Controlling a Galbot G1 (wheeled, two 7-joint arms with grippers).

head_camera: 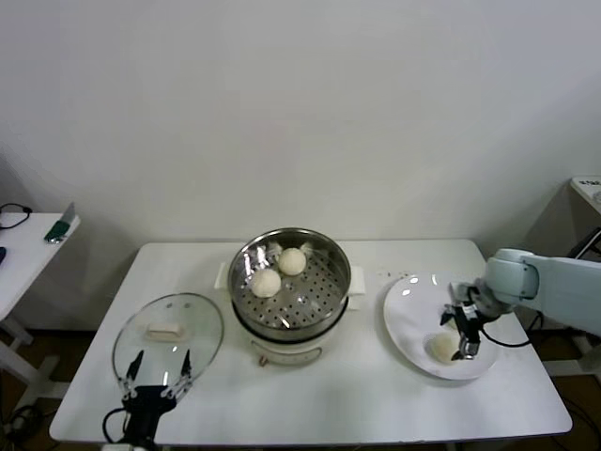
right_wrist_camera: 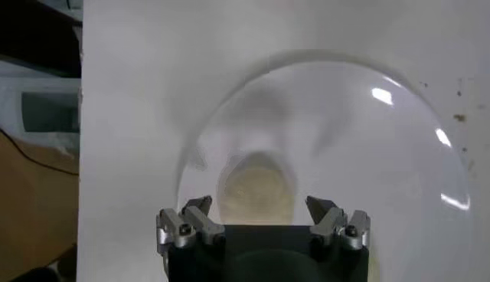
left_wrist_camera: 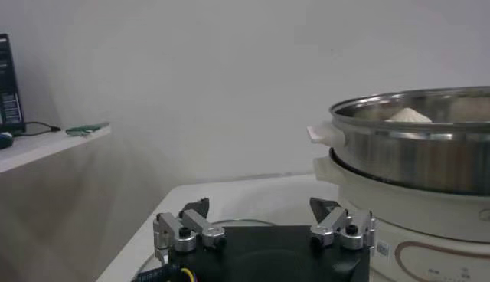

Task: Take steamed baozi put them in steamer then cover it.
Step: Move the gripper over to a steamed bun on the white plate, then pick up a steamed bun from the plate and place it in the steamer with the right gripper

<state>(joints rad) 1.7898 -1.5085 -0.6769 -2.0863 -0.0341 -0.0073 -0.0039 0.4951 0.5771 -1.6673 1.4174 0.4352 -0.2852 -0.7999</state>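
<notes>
The steamer (head_camera: 329, 310) stands mid-table with its perforated tray open; two baozi (head_camera: 266, 282) (head_camera: 292, 261) lie in its far-left part. Two baozi (head_camera: 439, 348) lie on the white plate (head_camera: 413, 305) at the right. My right gripper (head_camera: 460, 336) is open just above one of them, its jaws either side of it; the right wrist view shows the bun (right_wrist_camera: 256, 188) between the open fingers of the gripper (right_wrist_camera: 258, 203). The glass cover (head_camera: 202, 329) lies flat on the table at the left, with its cream handle (head_camera: 164, 331) up. My left gripper (head_camera: 161, 371) is open and empty at the cover's near edge.
In the left wrist view the left gripper (left_wrist_camera: 259, 205) faces the steamer's side (left_wrist_camera: 413, 153), with a bun's top (left_wrist_camera: 408, 115) above the rim. A side table (head_camera: 23, 244) with small items stands at the far left. The table's front edge is close below the cover.
</notes>
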